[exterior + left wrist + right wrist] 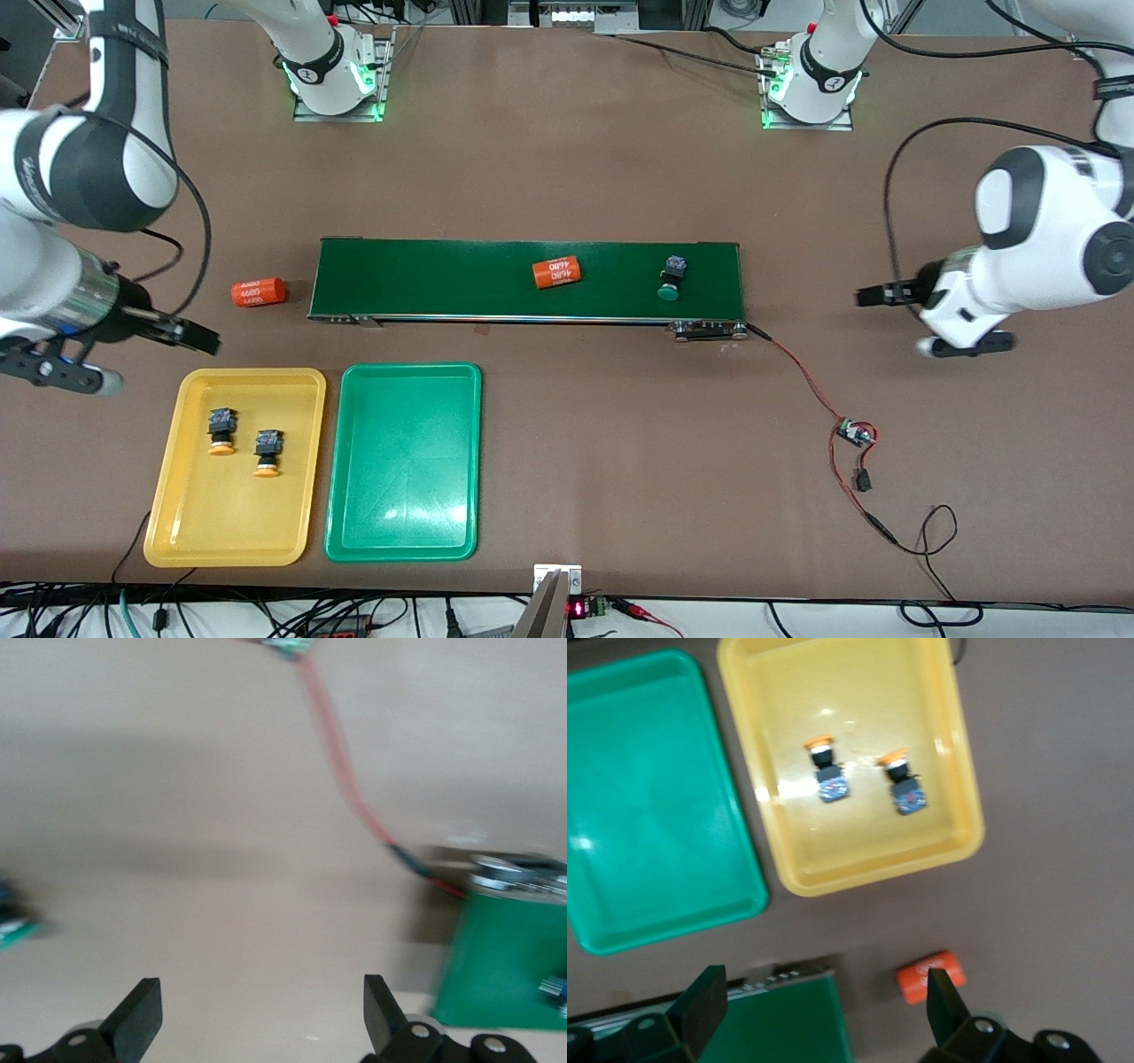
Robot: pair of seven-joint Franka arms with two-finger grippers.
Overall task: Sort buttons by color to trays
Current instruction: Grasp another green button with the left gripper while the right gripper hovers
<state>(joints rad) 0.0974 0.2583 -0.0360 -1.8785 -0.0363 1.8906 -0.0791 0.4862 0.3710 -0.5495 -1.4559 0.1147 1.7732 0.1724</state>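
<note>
Yellow tray [168, 496] and green tray [341, 496] sit side by side on the brown table [567, 177], nearer to the front camera than the long dark-green belt [425, 275], toward the right arm's end. I see two orange-capped buttons lying in the yellow tray: one [221, 431] and, just beside it and slightly nearer the camera, the other [267, 452], apart from each other and tipped on their sides. The green tray holds nothing that I can make out.

On the belt, a green-capped button [672, 276] lies toward the left arm's end, and an orange cylinder [556, 272] printed "4680" lies near the middle, well apart from it. A second orange cylinder [259, 291] rests on the table just off the belt's end toward the right arm. I find two green-capped buttons in these views.

My left gripper [873, 295] hangs over bare table past the belt's end, its fingers [142, 1014] spread wide with nothing between them. A red wire [802, 372] runs from the belt to a small circuit board [856, 433] on the table.

My right gripper [199, 337] hovers over the table by the yellow tray's corner, fingers [704, 1001] spread wide and holding nothing.
</note>
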